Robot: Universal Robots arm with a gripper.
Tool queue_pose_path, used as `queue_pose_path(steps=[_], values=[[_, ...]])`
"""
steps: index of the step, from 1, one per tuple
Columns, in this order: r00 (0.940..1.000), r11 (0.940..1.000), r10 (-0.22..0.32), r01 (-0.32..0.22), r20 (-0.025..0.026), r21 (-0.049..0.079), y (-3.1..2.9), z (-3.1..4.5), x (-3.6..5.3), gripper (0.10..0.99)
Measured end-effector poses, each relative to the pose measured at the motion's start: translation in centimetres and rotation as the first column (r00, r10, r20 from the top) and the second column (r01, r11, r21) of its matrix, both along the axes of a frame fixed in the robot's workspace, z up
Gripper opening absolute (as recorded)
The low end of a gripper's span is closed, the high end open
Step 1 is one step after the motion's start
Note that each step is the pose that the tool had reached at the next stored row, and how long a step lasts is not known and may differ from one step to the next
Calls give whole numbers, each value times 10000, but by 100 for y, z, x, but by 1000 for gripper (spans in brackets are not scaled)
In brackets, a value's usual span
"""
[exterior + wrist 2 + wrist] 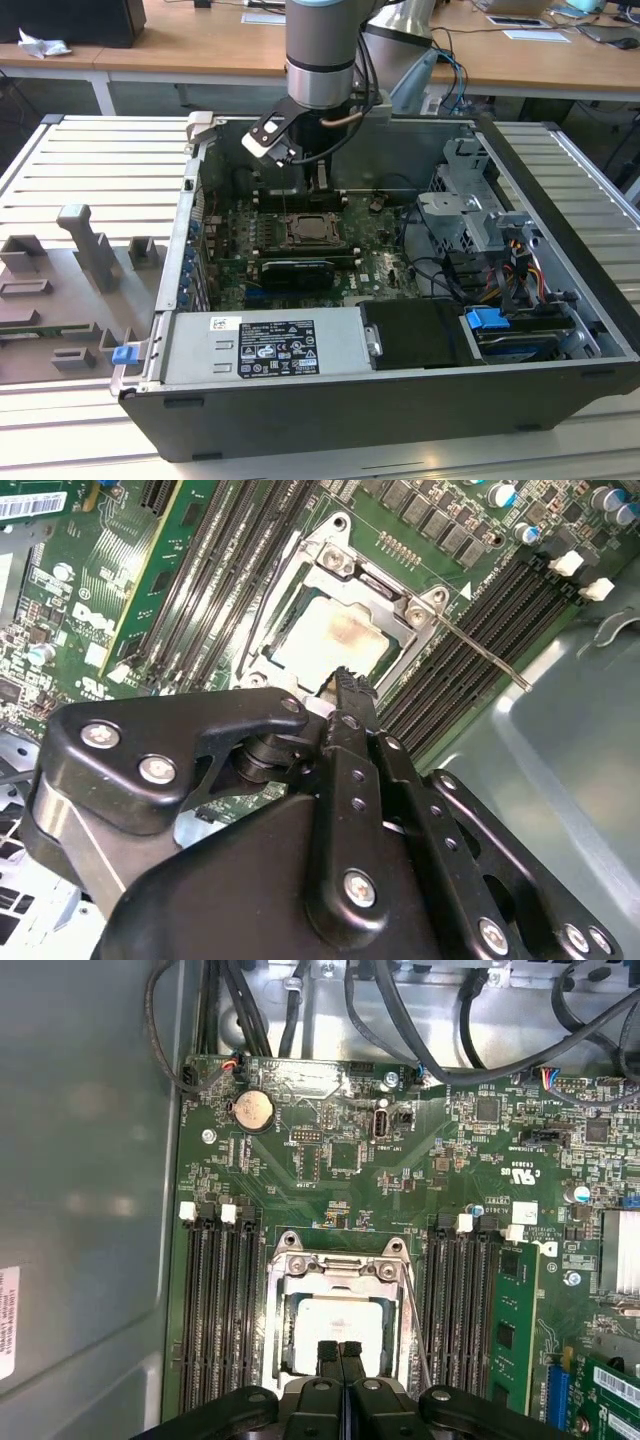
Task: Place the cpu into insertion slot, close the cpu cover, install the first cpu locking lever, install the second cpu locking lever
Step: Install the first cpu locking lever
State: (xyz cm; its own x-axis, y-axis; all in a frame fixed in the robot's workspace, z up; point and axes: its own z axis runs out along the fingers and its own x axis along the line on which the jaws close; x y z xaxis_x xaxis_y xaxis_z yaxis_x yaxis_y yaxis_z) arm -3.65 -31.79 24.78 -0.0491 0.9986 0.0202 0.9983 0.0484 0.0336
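Cpu (pixel 335 1322) lies framed by the cpu cover (pixel 335 1268), just beyond the claw (pixel 340 1352), which is closed on nothing. I'd press on the cover's rim only, clear of the locking lever (pixel 413 1320) beside it.

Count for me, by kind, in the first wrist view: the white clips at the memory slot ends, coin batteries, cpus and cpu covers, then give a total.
white clips: 4
coin battery: 1
cpu: 1
cpu cover: 1
Total: 7
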Motion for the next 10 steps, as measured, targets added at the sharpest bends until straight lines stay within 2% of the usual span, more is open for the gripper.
queue_pose_path(steps=[6, 9, 10], values=[[10000, 10000, 0, 0, 0, -20, 0, 84, 0, 106], [10000, 10000, 0, 0, 0, -51, 0, 218, 0, 106], [10000, 10000, 0, 0, 0, -84, 0, 299, 0, 106]])
